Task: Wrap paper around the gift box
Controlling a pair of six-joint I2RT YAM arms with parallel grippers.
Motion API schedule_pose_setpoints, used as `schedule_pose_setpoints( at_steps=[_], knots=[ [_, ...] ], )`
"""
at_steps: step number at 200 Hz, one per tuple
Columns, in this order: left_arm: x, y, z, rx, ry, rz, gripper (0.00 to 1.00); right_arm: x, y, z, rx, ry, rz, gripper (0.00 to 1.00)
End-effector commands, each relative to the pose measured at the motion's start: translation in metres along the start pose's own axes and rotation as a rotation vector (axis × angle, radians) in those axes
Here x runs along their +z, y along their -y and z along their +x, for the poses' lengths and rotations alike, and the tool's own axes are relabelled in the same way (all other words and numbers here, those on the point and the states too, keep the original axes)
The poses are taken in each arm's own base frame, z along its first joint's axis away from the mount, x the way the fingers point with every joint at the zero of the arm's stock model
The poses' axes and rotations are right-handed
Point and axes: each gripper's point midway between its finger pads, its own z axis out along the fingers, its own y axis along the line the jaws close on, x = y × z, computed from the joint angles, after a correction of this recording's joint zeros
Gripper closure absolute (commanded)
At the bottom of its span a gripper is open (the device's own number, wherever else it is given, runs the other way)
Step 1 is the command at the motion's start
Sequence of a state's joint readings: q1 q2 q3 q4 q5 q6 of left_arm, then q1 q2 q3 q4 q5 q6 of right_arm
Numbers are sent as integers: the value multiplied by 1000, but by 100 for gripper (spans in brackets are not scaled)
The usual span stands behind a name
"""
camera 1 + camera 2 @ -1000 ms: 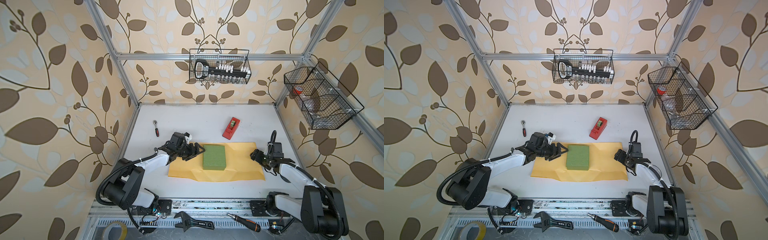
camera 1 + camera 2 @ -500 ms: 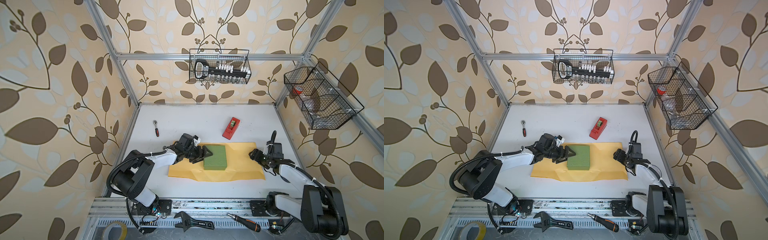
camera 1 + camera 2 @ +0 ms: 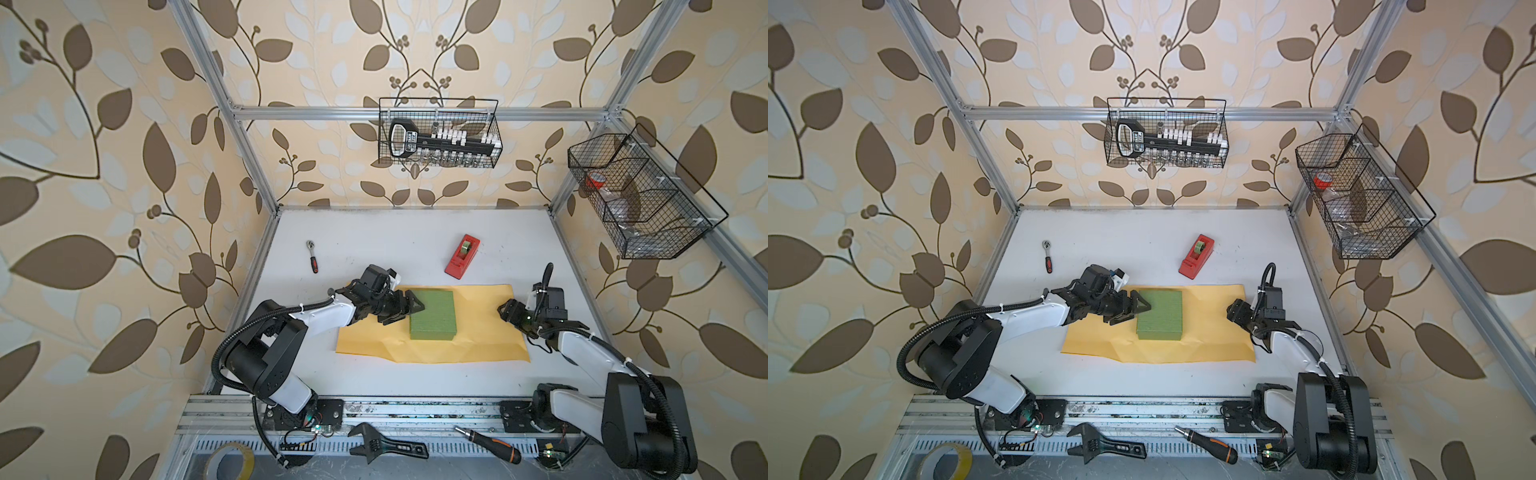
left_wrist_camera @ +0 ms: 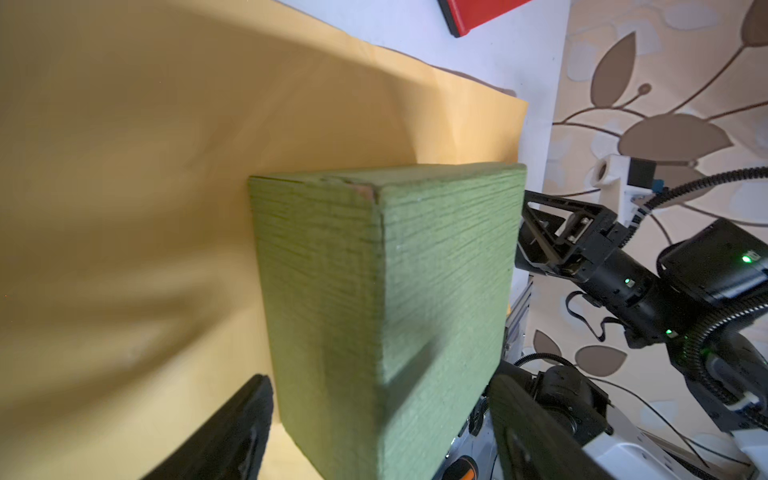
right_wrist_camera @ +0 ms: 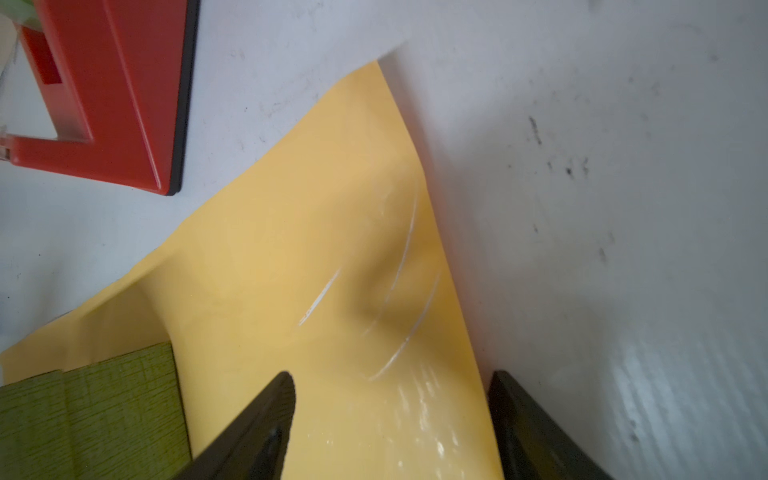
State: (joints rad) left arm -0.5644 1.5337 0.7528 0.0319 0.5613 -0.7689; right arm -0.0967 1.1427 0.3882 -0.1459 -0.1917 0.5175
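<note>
The gift box [image 3: 432, 314] sits on the paper [image 3: 482, 338], near its back edge. The tape dispenser [image 3: 462, 256] lies behind, seemingly just off the sheet, and the ratchet [image 3: 312, 257] lies farther left.

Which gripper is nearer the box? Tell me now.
Left. The left gripper is at the box's left edge, jaws open around it. The right gripper hangs over the paper's right edge, well clear of the box.

White arms [image 3: 322, 319] carry black joints [image 3: 266, 357] and seemingly ribbed cables [image 4: 719, 324].
</note>
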Motion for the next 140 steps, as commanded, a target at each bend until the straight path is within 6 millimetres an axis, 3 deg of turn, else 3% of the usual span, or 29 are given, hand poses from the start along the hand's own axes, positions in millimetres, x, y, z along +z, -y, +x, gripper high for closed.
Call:
schedule_pose_setpoints(
  at_steps=[1, 27, 78, 117, 140],
  knots=[
    [-20, 16, -14, 91, 81, -32, 16, 0, 11, 24, 23, -67, 27, 29],
    [-33, 23, -17, 117, 117, -33, 16, -3, 10, 21, 20, -38, 16, 40],
    [-38, 32, -12, 136, 96, -5, 15, -8, 14, 17, 18, 1, 37, 68],
    [-49, 44, -12, 145, 114, 20, 15, -18, 1, 7, -18, 27, -9, 89],
    [-56, 53, -10, 152, 117, 45, 15, -24, -11, 5, -47, 13, -42, 94]
  ],
)
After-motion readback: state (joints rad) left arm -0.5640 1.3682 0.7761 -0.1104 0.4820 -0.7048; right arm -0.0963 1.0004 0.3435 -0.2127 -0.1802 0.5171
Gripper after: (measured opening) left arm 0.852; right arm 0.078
